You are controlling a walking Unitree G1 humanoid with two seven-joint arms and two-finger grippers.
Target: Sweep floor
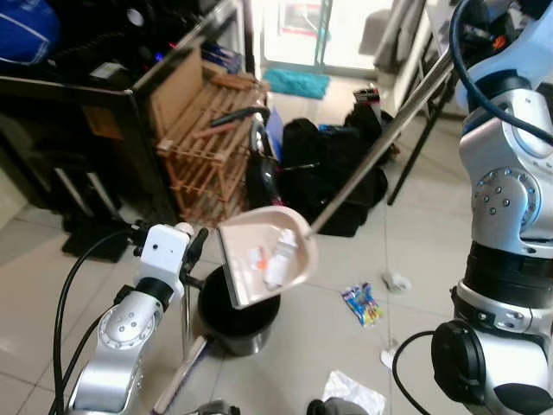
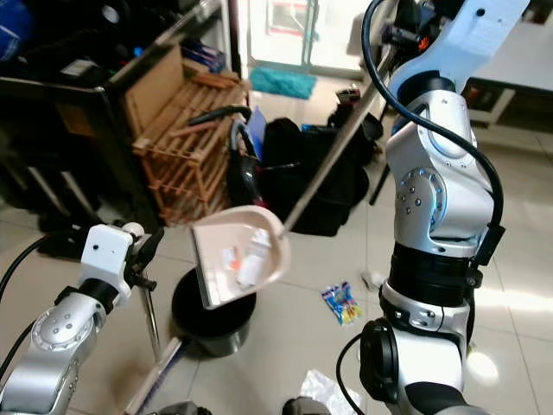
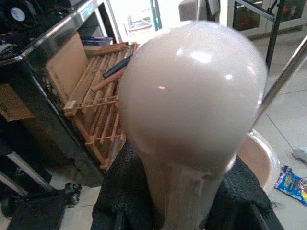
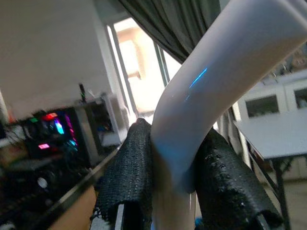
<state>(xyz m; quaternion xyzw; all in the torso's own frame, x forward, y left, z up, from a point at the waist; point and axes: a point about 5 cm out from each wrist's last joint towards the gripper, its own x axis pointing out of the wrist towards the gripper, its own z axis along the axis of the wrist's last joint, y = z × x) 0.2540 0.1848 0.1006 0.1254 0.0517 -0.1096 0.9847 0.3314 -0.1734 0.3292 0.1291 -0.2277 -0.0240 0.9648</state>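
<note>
The right arm [image 2: 432,199] rises tall at the right, and its right gripper [image 4: 175,191] is clenched on the white curved handle top [image 4: 216,72] of the dustpan; both black fingers [image 4: 127,182] press the handle from either side. From there one long metal pole [image 1: 380,143] slants down to the pink dustpan [image 1: 268,255], which hangs tilted over one black bin [image 1: 238,320] on the tiled floor [image 1: 52,285]. Two or three small pieces of rubbish, white and orange, lie in the pan; what they are is hard to tell.

The left gripper [image 3: 184,191] is closed around a pale rounded knob [image 3: 192,96], its black pads touching the neck below the bulb. A thin metal rod [image 2: 151,320] stands below the left wrist, beside the bin; its lower end meets the broom head on the floor.

On the floor to the right of the bin lie one colourful wrapper [image 1: 363,303], one crumpled white sheet [image 1: 354,393] and two small white scraps [image 1: 397,281]. Behind stand a wooden rack [image 1: 207,147] and black bags [image 1: 333,164].
</note>
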